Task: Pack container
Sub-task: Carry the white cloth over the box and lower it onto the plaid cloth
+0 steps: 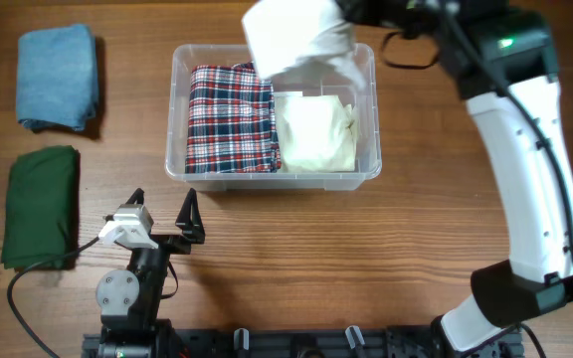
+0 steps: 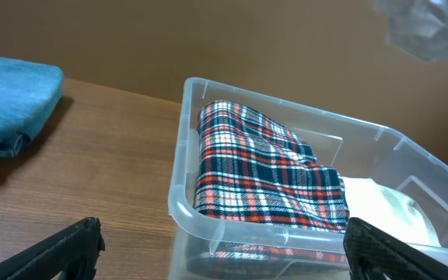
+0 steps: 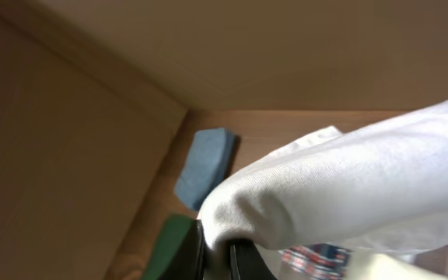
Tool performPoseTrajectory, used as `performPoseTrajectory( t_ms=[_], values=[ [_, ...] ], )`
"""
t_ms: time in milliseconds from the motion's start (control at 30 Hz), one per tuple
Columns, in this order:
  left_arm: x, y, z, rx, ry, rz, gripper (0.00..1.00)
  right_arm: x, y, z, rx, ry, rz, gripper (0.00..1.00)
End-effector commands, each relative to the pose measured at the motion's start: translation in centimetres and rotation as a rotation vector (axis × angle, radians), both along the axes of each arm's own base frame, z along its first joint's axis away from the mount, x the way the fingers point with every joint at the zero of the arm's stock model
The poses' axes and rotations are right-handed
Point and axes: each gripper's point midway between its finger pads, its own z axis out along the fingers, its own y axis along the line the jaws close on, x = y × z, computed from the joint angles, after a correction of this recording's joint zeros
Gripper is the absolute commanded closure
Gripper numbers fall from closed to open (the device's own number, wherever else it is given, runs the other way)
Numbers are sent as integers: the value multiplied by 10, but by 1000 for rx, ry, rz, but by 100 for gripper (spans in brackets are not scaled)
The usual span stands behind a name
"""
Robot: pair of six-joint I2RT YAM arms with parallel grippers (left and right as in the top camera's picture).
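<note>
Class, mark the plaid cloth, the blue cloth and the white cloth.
plaid cloth (image 1: 232, 119): overhead view, middle of its top.
blue cloth (image 1: 58, 78): overhead view, middle of its top.
white cloth (image 1: 296, 40): overhead view, middle of the hanging bundle.

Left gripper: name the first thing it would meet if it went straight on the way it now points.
Most likely the near wall of the container, close to its left corner: the left gripper, jaws open, points at it. The plaid cloth lies behind that wall. Depth is unclear.
</note>
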Motion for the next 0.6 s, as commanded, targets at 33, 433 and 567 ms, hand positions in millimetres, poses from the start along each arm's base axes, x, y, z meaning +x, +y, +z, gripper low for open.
performPoseTrajectory(
  t_ms=[33, 433, 567],
  values=[
    [0, 1, -2, 5, 0, 3, 0, -3, 40, 1, 28, 11, -21, 96],
    [0, 1, -2, 5, 0, 3, 0, 0, 130, -20, 165, 2, 245, 96],
    [0, 1, -2, 5, 0, 3, 0, 6, 145, -23, 222, -13, 308, 96]
  ],
)
